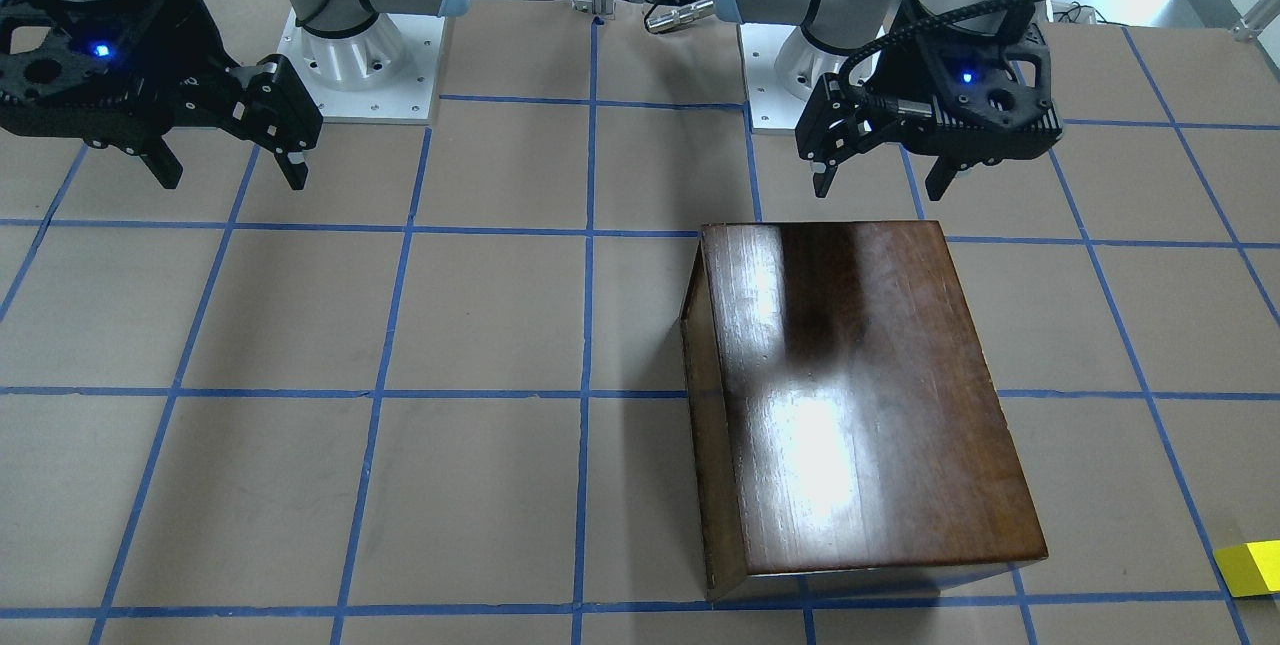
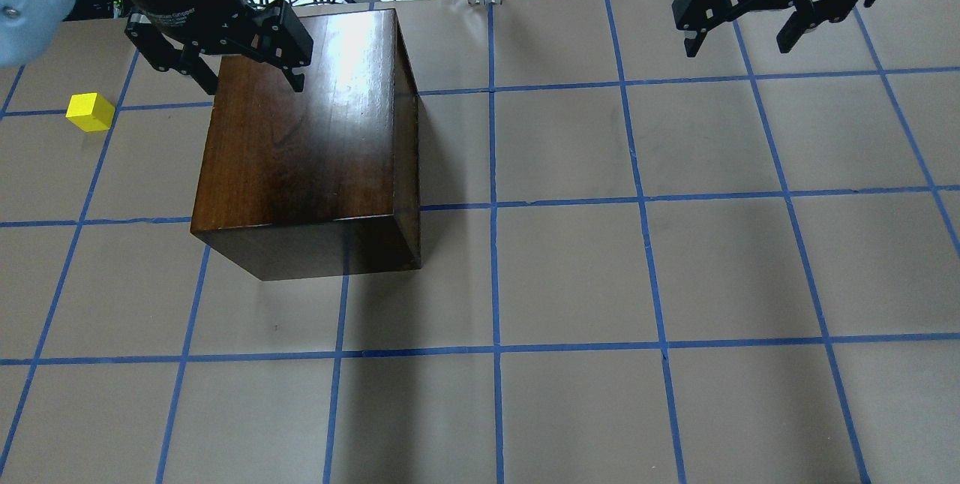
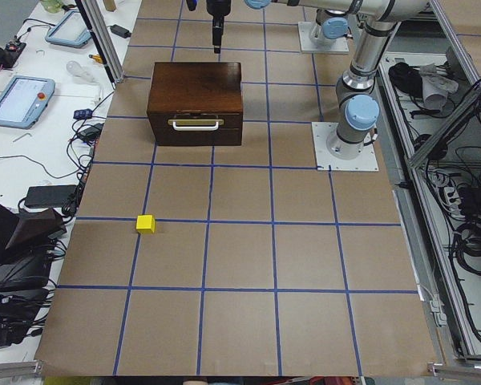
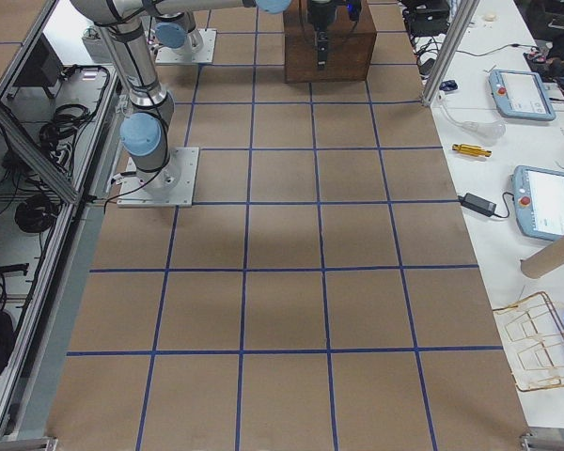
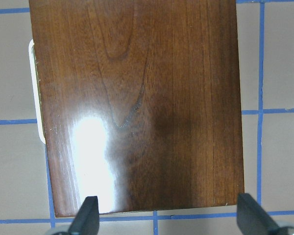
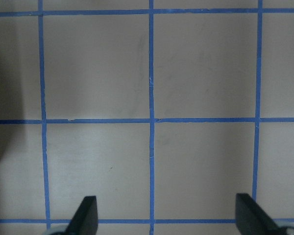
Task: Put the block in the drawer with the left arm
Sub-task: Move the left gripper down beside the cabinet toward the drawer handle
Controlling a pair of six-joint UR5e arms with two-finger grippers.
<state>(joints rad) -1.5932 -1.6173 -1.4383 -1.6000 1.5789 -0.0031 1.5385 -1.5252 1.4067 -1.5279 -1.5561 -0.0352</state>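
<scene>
Yellow block (image 2: 90, 111) is lying left of the left gripper (image 2: 253, 86), past the box (image 2: 300, 169) edge. Gripper's hanging wide open, w/ nothing held.

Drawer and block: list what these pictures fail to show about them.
- Drawer interior: hidden; it is shut, and only the exterior left view shows its front, small.
- Block: cut off by the front-facing view's right edge.
- Box front: out of sight in the overhead and front-facing views, which show its top and other sides.
</scene>
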